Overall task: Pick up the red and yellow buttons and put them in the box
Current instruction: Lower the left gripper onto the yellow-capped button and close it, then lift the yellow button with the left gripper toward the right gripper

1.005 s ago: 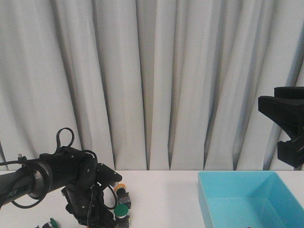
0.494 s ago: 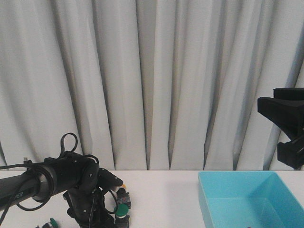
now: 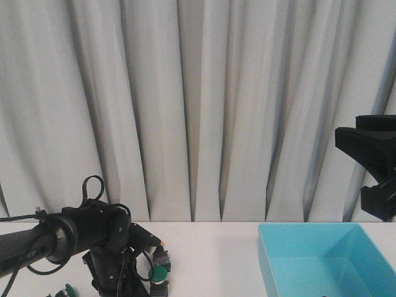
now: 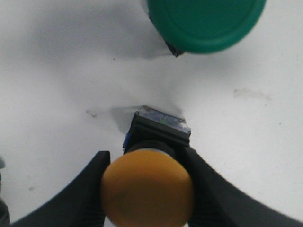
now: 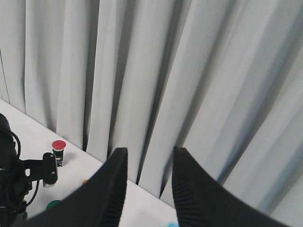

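Note:
A yellow-orange button (image 4: 147,189) stands on the white table, with its black body (image 4: 158,132) beneath the cap. My left gripper (image 4: 146,152) is low over it and closed on it, one finger (image 4: 85,189) on each side; both fingers touch the body. In the front view only a sliver of another yellow button (image 3: 159,240) shows beside the left arm (image 3: 102,247). A red button (image 5: 58,147) stands by the curtain. The turquoise box (image 3: 322,263) sits at the right. My right gripper (image 5: 149,150) hangs high and open, holding nothing.
A green-capped switch (image 4: 206,23) stands just beyond the yellow button, and shows as the green switch (image 3: 159,275) in the front view. Another green piece (image 3: 69,289) lies at the lower left. Grey curtains (image 3: 198,105) close off the back.
The left arm has sunk lower toward the table over the buttons, hiding more of the yellow cap in the front view. The right arm has not moved.

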Motion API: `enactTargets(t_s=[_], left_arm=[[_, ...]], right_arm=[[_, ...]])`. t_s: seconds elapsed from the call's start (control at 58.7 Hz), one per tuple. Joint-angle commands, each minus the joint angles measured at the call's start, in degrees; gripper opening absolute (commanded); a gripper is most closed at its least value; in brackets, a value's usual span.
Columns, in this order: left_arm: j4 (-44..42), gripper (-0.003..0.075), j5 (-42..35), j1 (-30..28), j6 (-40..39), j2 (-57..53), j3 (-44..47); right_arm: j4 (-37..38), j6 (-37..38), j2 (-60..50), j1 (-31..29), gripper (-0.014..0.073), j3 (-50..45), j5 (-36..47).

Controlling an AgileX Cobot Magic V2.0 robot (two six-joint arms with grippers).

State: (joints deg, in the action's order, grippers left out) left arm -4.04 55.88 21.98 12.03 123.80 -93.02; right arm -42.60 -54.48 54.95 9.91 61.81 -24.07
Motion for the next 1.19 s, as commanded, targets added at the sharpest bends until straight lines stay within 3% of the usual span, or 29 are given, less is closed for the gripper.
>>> enactTargets(t_s=[0.0, 0.204, 0.324, 0.528, 0.903, 1.175], left_arm=[[0.13, -0.0008, 0.79, -0.14, -0.11, -3.22, -3.94], [0.24, -0.0005, 10.24, -0.14, -0.67, -3.53, -13.46], [2.66, -0.0005, 13.95, -0.14, -0.62, -6.23, -18.08], [13.11, -0.0005, 12.48, -0.14, 2.40, -15.28, -23.35], [36.78, -0.0005, 7.32, -0.14, 8.81, -29.54, -26.15], [44.96, -0.0005, 6.43, -0.14, 8.81, -31.25, -26.15]], right_arm=[[-0.79, -0.23, -0.53, 0.06, 0.0246, 1.84, 2.66], [-0.23, -0.64, -0.53, 0.06, 0.0246, 1.84, 2.80], [4.13, -1.04, -0.51, 0.06, 0.0246, 1.84, 4.70], [12.29, -1.04, 0.20, 1.70, 0.0274, 1.84, 8.07], [20.39, -0.07, 7.14, 8.19, 0.0576, 1.84, 9.23], [27.22, -0.32, 8.56, 14.48, 0.0594, 1.84, 11.75]])
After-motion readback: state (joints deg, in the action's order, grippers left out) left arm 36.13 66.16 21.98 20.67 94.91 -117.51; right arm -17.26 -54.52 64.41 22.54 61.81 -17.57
